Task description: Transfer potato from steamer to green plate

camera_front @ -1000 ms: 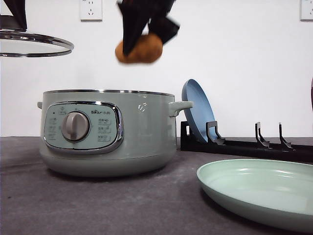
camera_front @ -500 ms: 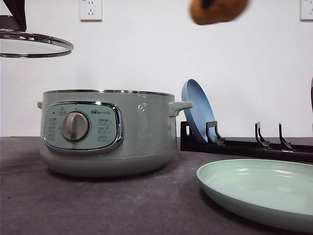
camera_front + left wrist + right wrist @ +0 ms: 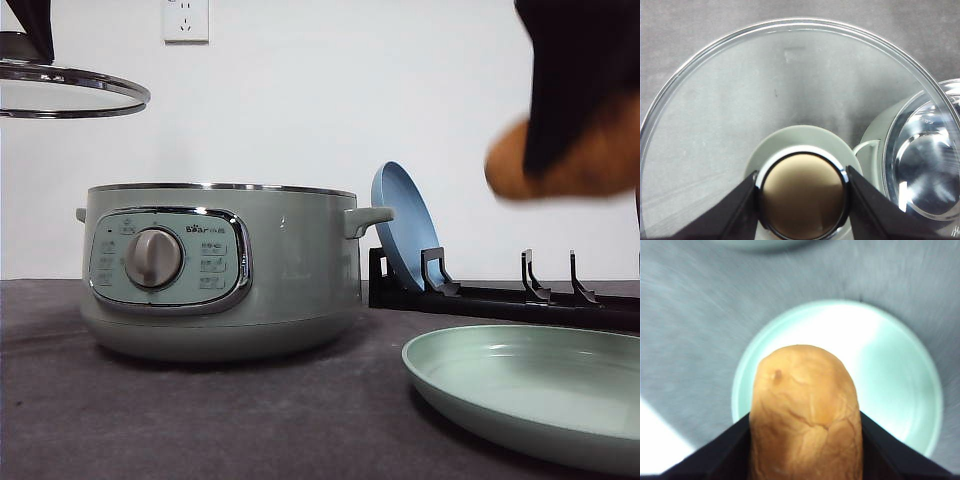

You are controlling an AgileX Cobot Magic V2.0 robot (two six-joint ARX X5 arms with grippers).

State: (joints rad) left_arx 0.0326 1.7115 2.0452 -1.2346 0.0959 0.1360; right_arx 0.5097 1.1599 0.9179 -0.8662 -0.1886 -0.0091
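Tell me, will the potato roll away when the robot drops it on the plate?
Maybe a little. The potato is rounded and oblong, so it could wobble or roll sideways. The green plate has a shallow raised rim, which would probably stop it. Its skin looks rough and matte, so sliding seems unlikely.

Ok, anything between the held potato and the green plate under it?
Nothing: the right wrist view shows the potato over the bare green plate; the front view shows open air between them.

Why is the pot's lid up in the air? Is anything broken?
Nothing looks broken. The left gripper holds the glass lid by its knob, off the steamer, while the right gripper carries the potato above the green plate.
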